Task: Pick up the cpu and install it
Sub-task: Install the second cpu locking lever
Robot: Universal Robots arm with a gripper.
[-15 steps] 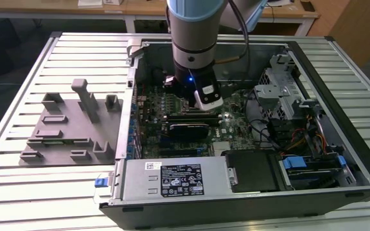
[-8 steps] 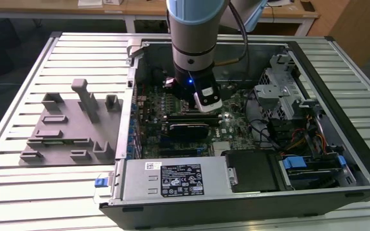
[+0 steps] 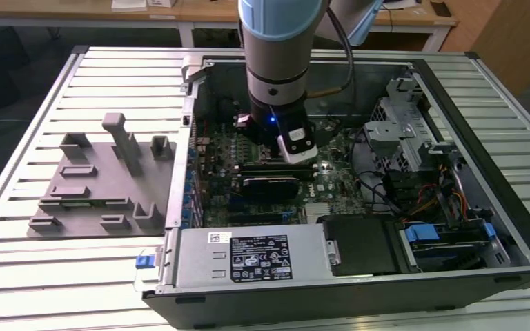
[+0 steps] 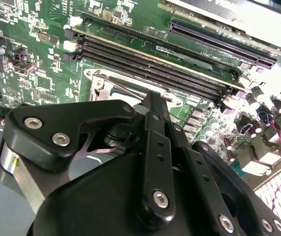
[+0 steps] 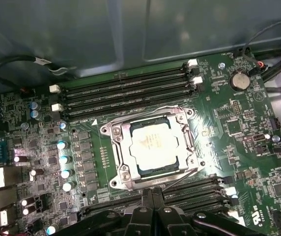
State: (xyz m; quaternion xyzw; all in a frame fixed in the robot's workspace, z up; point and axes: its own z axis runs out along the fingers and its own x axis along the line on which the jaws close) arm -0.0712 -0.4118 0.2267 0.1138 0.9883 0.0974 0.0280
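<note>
Gripper: nearest us, over the socket; it is shut and holds nothing.
Cpu: seated in the socket frame.

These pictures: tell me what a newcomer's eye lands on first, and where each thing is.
First, the arm reaching down into the open computer case, its gripper low over the green motherboard. In the first wrist view, the cpu lies inside the metal socket frame, between rows of black memory slots. On the exterior view's left, a grey plastic fixture stands on the slatted table.
</note>
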